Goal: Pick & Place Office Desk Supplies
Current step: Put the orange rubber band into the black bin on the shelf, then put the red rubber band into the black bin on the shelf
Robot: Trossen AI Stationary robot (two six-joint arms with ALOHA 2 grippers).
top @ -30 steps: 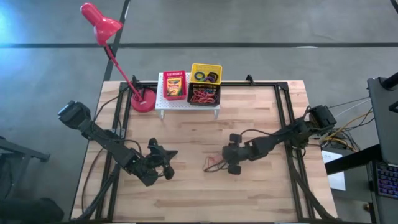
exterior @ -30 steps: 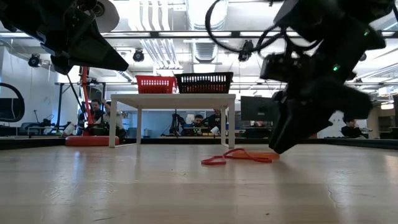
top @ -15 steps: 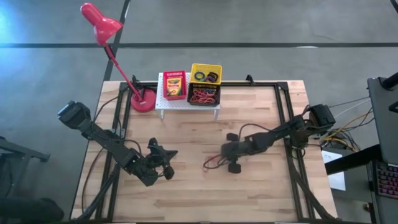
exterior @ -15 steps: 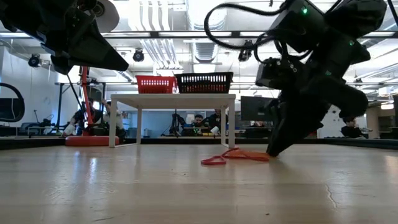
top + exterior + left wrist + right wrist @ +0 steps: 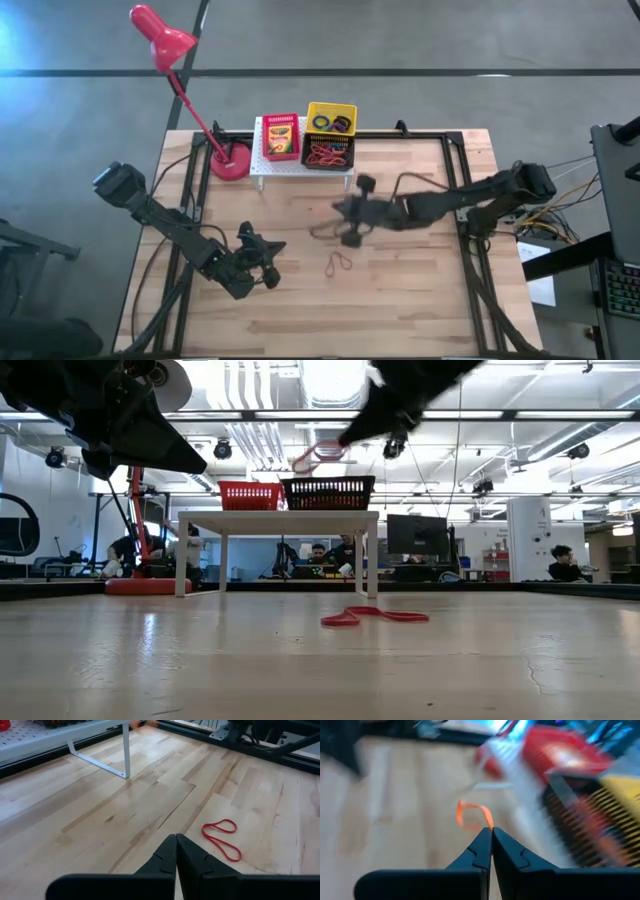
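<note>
My right gripper (image 5: 341,213) hangs above the table's middle, shut on a thin orange-red rubber band (image 5: 472,815) that shows high up in the low view (image 5: 318,454). A second red rubber band (image 5: 338,263) lies flat on the wood below (image 5: 221,839). My left gripper (image 5: 264,254) is shut on nothing, held above the table a little to the left of that band. At the far edge a white rack (image 5: 262,165) carries a red basket (image 5: 281,136), a yellow basket (image 5: 331,117) and a black basket (image 5: 328,153). My right gripper pinches one end of the rubber band's loop (image 5: 489,826) between its two fingertips. The fingers slant downward, pointing toward the far-left side. The band is lifted clear of the table and sticks out past the fingertips in a slack loop.
A red desk lamp (image 5: 160,38) stands on its base (image 5: 230,163) left of the rack. A black frame (image 5: 455,200) runs along the table's far and side edges. Bare wood lies between the arms and along the near edge. People sit in the room beyond.
My right gripper has shut on one rubber band on the table, then risen fast and gone toward the rack at the far edge, tipping nearer to level. That band is lifted clear; the other band stays on the wood.
</note>
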